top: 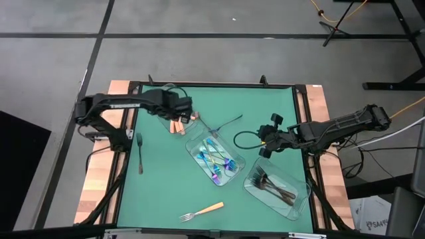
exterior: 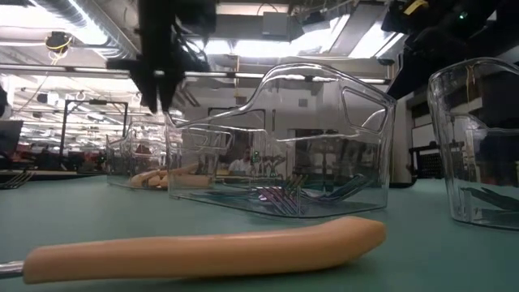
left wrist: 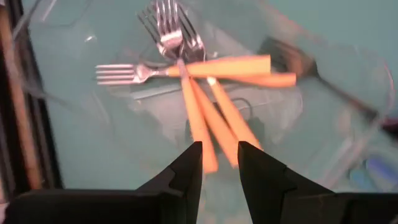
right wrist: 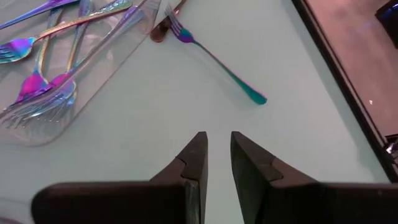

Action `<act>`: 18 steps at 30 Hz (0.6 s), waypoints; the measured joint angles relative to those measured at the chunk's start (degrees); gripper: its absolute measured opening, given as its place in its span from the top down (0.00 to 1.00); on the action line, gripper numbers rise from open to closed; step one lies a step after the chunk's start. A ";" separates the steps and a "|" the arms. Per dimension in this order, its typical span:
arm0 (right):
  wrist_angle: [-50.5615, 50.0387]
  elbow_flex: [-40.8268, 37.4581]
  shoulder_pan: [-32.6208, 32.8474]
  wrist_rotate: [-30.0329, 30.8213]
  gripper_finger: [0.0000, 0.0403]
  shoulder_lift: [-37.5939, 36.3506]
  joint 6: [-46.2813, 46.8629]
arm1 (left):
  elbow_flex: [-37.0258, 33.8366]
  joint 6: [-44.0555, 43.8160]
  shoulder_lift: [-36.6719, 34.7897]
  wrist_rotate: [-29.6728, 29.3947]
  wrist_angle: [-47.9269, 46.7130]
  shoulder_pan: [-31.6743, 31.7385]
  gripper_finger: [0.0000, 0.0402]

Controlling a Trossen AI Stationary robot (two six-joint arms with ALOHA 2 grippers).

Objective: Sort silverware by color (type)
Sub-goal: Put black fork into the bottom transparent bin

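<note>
My left gripper hovers open, fingers down, above the far-left clear tray, empty. Several orange-handled forks lie crossed on that tray's floor. My right gripper waits over bare mat right of centre, fingers a narrow gap apart, empty. A loose iridescent fork lies flat on the mat near it. The middle tray holds iridescent pieces, the right tray dark forks. Loose on the mat are an orange-handled fork and a dark fork.
The green mat is framed by a black rail and wooden side strips. A black cable loop lies by my right gripper. The three trays run diagonally across the middle; bare mat shows at the near left and far right.
</note>
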 joint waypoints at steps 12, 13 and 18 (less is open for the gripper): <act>-0.10 0.00 0.00 -0.51 0.86 0.00 0.00 | -0.09 -9.06 -3.64 4.27 -12.92 -15.73 0.76; -0.12 0.00 -0.01 -0.53 0.86 0.00 0.00 | -0.49 -9.82 -3.66 5.18 -12.81 -17.04 0.76; -0.10 0.00 -0.01 -0.52 0.86 0.00 0.02 | -4.80 -15.35 -3.64 9.18 -13.30 -22.96 0.76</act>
